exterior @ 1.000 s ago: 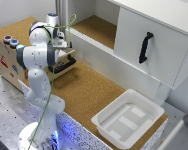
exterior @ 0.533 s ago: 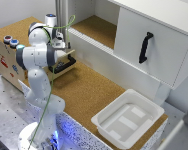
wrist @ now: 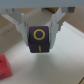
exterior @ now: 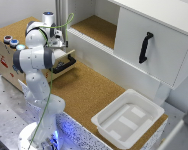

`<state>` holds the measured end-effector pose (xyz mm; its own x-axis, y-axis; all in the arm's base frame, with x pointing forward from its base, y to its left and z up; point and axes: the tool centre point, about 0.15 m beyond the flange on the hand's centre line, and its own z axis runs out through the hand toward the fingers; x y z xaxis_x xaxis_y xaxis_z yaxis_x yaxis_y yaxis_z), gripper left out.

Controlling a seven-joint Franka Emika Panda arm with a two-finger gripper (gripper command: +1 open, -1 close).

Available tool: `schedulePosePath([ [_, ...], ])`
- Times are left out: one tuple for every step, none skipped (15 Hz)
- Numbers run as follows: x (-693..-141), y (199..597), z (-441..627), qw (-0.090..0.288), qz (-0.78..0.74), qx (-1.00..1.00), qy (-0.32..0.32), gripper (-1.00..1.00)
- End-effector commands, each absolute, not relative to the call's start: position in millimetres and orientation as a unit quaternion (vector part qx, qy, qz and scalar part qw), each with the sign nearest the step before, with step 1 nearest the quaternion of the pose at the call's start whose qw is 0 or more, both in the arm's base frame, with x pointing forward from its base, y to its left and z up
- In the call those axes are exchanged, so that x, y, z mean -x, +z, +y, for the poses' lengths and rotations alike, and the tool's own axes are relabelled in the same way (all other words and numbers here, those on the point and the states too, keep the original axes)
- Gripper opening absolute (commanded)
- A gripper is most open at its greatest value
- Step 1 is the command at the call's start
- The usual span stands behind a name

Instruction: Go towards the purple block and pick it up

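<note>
Cork-topped bench (exterior: 89, 90), white tray (exterior: 128, 119) well apart. We saw the gripper (wrist: 40, 34) clamped on the purple block (wrist: 40, 40), fingers (wrist: 23, 31) flanking its sides, apparently to secure it; red block (wrist: 3, 66) nearby.

From the exterior view I can't see the gripper: the arm (exterior: 36, 60) covers it, and any block there is hidden too. The buttons (exterior: 10, 41) on the box are too blurred for me to read. The cabinet door (exterior: 156, 42) is cut by the exterior view's right edge. On the wrist view everything is soft; the red block (wrist: 4, 67) is cut by the picture's edge, and the fingers (wrist: 24, 31) blur where they meet the purple block (wrist: 39, 39).
</note>
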<state>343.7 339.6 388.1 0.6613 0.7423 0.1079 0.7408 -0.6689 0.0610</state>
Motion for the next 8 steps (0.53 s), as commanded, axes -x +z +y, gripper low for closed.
schedulePosePath([
  [-359.7,449.4,382.3,0.051,0.451,-0.886,0.09,-1.0],
  [-364.3,455.6,394.8,0.045,0.47,-0.877,0.083,-1.0],
  [-367.5,462.7,409.9,0.037,0.489,-0.868,0.076,-1.0],
  [-367.9,466.3,418.2,0.034,0.502,-0.861,0.073,-1.0],
  [-367.9,470.5,432.5,0.025,0.524,-0.849,0.062,-1.0],
  [-367.0,471.2,442.0,0.017,0.547,-0.836,0.05,-1.0],
  [-364.2,469.6,455.1,0.016,0.577,-0.816,0.031,-1.0],
  [-361.1,464.9,465.7,0.027,0.597,-0.802,0.014,-1.0],
])
